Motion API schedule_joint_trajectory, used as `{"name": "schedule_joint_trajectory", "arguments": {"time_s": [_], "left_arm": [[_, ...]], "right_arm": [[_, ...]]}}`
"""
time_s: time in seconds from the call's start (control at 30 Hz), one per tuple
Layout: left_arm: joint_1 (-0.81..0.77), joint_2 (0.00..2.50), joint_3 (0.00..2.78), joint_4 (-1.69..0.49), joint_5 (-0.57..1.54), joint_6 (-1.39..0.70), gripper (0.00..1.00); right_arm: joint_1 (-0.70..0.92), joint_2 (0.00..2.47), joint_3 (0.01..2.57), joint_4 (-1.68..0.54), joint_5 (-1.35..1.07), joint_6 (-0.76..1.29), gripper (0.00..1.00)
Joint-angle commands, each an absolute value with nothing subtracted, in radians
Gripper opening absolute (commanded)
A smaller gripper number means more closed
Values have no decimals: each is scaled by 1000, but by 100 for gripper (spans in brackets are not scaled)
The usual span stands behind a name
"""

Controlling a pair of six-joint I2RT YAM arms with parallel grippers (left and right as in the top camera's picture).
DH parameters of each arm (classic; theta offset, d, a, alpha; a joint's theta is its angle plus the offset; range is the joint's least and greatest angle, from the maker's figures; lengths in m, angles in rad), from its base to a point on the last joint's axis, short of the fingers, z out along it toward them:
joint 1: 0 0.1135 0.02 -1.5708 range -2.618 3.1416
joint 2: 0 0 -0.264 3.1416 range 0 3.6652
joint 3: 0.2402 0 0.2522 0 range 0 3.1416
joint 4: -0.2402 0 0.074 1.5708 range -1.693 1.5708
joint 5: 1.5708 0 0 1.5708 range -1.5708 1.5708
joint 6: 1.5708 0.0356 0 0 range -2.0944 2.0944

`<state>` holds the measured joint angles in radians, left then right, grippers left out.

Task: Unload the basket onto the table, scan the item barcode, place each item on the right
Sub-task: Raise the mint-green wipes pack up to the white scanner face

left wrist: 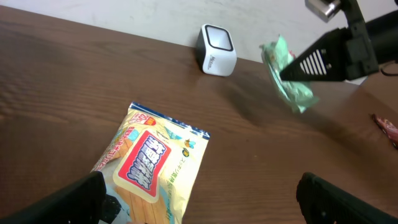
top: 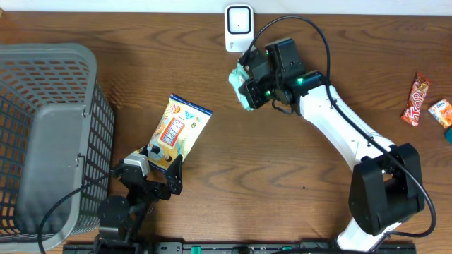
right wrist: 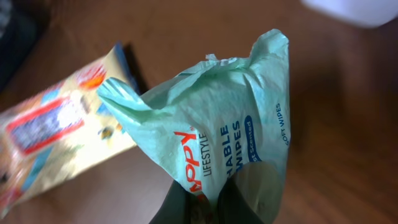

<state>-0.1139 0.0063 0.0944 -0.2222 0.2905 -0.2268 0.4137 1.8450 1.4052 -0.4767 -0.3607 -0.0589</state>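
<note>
One green packet point(top: 238, 80) near white scanner point(top: 239, 22)

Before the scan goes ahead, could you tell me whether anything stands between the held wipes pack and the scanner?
Nothing visible does. The wipes pack, held by the right gripper, hangs close to the scanner with only bare table between; the snack bag lies well aside.

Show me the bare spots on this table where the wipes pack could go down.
Bare wood: centre front, between snack bag and right arm; back left, between basket and scanner. Crowded: by the scanner, where the right gripper holds the wipes pack, and by the candy wrappers.
</note>
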Motion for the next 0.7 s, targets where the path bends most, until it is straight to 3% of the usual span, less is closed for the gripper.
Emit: {"name": "schedule_joint_trajectory", "arguments": {"time_s": [0.0,0.37,0.67], "left_arm": [[-110,5,79,-246,306,-207,98],[-110,5,79,-246,306,-207,98],[-110,5,79,-246,306,-207,98]], "right_arm": [[419,1835,1423,-414,-248,-7,1],[400,1937,1508,-137,-51,-23,1],[391,2342,2060,-211,37,-31,1]]}}
